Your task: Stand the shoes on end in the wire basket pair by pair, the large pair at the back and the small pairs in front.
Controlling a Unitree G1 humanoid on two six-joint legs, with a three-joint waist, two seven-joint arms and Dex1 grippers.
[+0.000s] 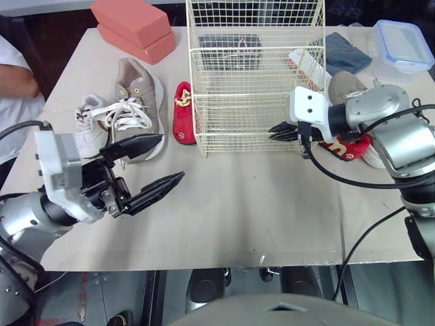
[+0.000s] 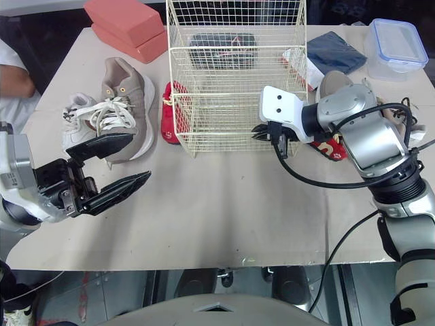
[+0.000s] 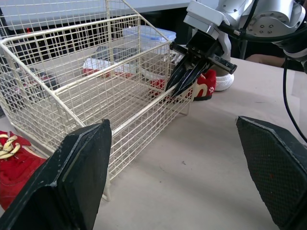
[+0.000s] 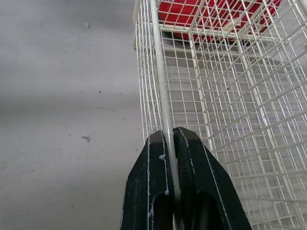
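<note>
Two hands: my right hand (image 1: 273, 131) clamps the wire basket (image 1: 231, 102) at its 5 o'clock corner. My left hand (image 1: 170, 157) gapes at 8 o'clock.

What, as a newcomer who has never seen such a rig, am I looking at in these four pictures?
This is a humanoid robot with two arms, each ending in a gripper of two black fingers. Two pictures come from cameras on its head, looking down over a table. The other two come from cameras on its wrists. On the table stands a wire basket, with a tan sneaker, a white sneaker and a red slipper to its left, and another red slipper to its right. The left gripper is open and holds nothing. The right gripper is shut on a wire near the basket's front right corner.
</note>
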